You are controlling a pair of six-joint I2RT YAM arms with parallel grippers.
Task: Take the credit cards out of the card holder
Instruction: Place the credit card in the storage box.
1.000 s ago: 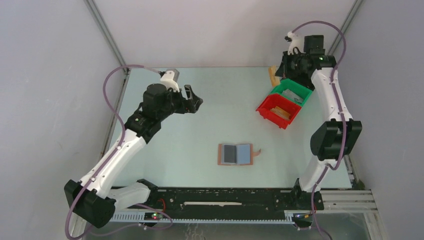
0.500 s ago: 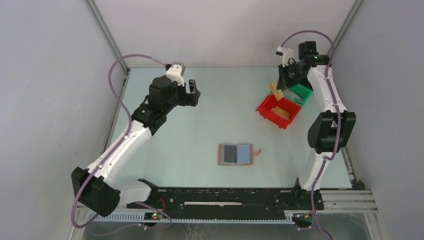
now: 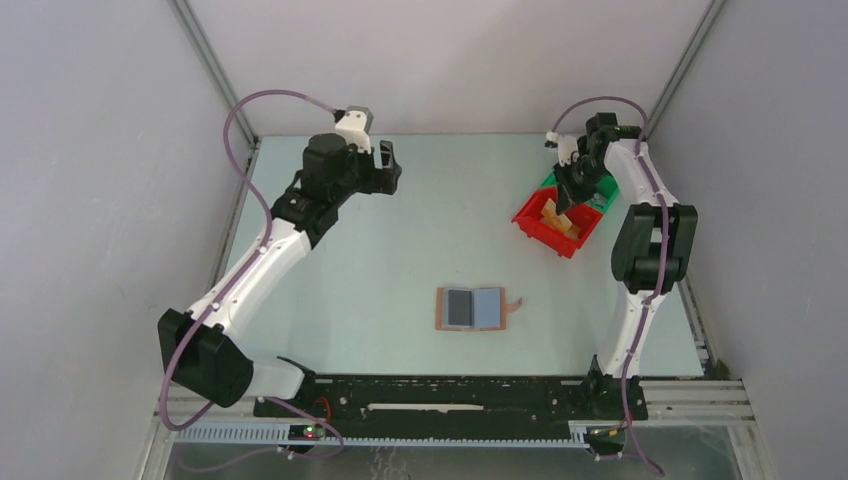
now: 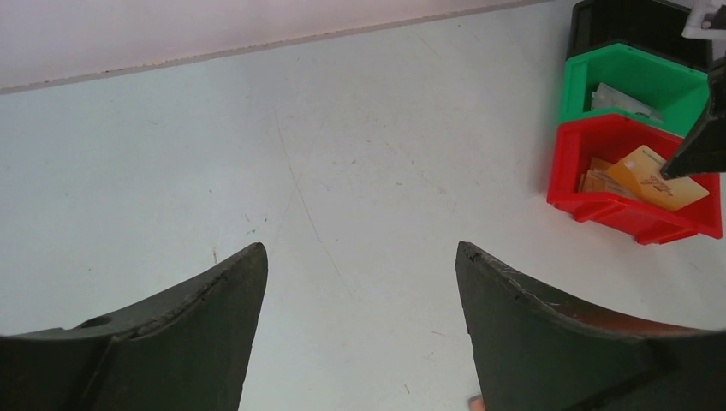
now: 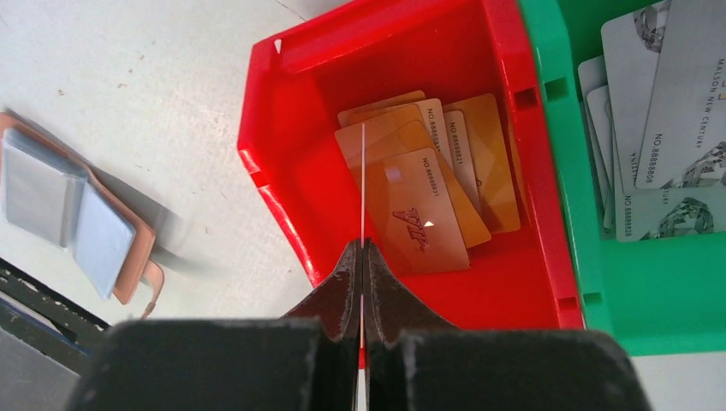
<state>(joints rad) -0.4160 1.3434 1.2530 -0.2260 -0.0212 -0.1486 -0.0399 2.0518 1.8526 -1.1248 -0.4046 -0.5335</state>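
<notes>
The brown card holder (image 3: 472,308) lies open on the table's near middle, with a clear, empty sleeve on the left and pale blue-grey lining on the right. It also shows in the right wrist view (image 5: 111,257). My right gripper (image 3: 566,195) (image 5: 363,246) is shut on a tan credit card (image 3: 551,213), which is seen edge-on (image 5: 363,188) and held over the red bin (image 3: 535,222). My left gripper (image 3: 388,170) (image 4: 360,248) is open and empty above the far left of the table.
The red bin's wall (image 5: 282,205) encloses several tan cards (image 5: 428,197). The green bin (image 3: 603,187) (image 5: 591,257) beside it holds pale grey cards (image 5: 659,128). A black bin (image 4: 616,21) stands behind the green one. The back wall runs close behind the bins.
My right gripper has come down and nearer with the tan card, from behind the green bin to over the red bin. My left gripper has drawn back toward the far left.
</notes>
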